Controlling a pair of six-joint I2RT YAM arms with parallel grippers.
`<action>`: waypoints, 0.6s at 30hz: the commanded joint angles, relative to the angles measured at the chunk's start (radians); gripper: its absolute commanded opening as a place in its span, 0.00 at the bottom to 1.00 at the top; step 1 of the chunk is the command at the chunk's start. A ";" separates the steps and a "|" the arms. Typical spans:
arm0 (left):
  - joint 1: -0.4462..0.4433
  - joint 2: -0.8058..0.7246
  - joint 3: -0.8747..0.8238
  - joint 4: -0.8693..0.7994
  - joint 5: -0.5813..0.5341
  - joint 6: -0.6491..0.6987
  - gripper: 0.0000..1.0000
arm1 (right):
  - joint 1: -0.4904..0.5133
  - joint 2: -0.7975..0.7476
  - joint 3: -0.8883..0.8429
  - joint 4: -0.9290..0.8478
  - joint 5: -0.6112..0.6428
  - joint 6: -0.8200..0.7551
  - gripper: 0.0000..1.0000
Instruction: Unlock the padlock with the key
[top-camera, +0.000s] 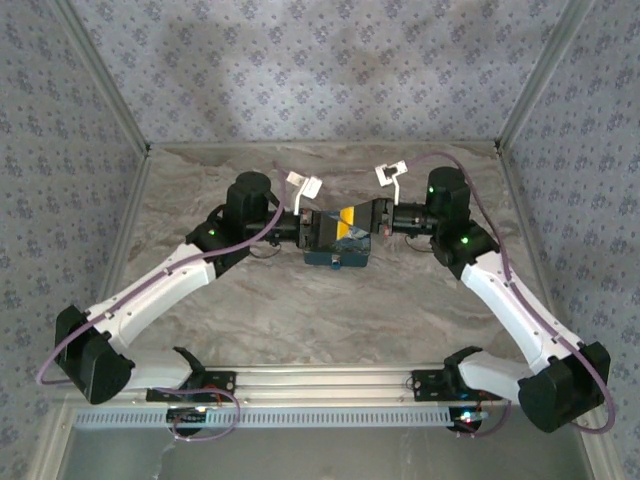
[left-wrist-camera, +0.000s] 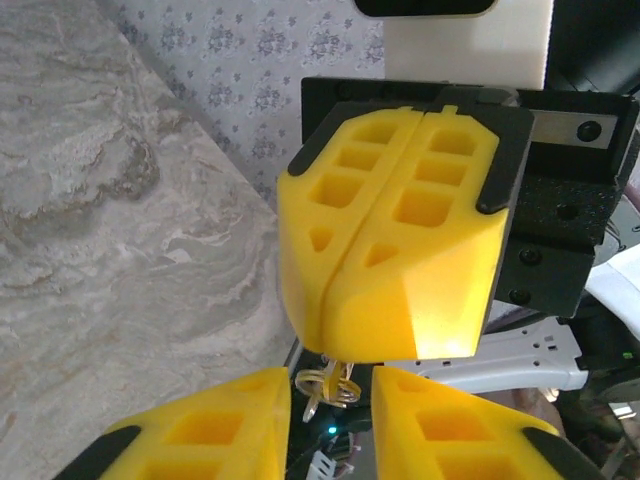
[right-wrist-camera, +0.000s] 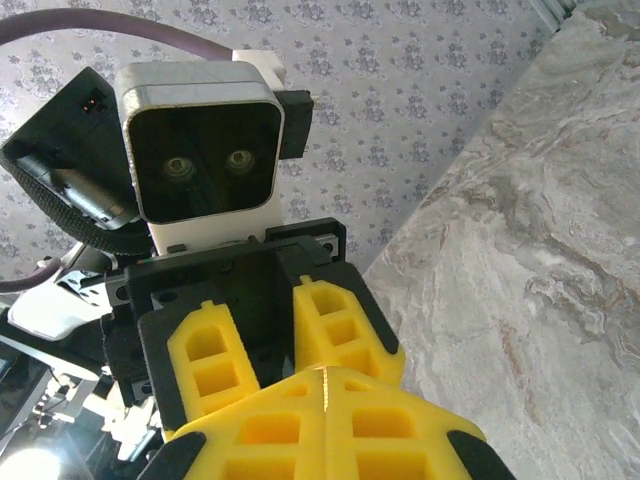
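Observation:
Both grippers meet tip to tip above the middle of the table. My right gripper (top-camera: 360, 222) (left-wrist-camera: 338, 342) (right-wrist-camera: 325, 380) is shut on the key (left-wrist-camera: 333, 388). The key's ring and a small blade hang from the right fingertips, and a thin metal edge shows in the seam between its pads. My left gripper (top-camera: 322, 228) (left-wrist-camera: 330, 405) (right-wrist-camera: 272, 345) is open. Its yellow fingers (left-wrist-camera: 215, 425) stand either side of the dangling ring without touching it. A dark blue box with a latch at its front lies on the table just below the two grippers, partly hidden by them.
The marble-patterned table (top-camera: 300, 310) is bounded by patterned walls at the back and both sides. Each wrist carries a white camera block (left-wrist-camera: 450, 30) close to the other gripper. The arm bases and a metal rail (top-camera: 320, 385) run along the near edge.

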 joint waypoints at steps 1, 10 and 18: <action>0.018 -0.049 0.014 -0.011 0.016 0.019 0.29 | -0.011 0.007 0.038 -0.058 -0.044 -0.039 0.00; 0.022 -0.042 0.020 -0.001 0.055 0.018 0.25 | -0.007 0.012 0.052 -0.080 -0.070 -0.039 0.00; 0.011 -0.015 0.032 -0.027 0.071 0.030 0.31 | -0.006 0.012 0.060 -0.061 -0.083 -0.062 0.00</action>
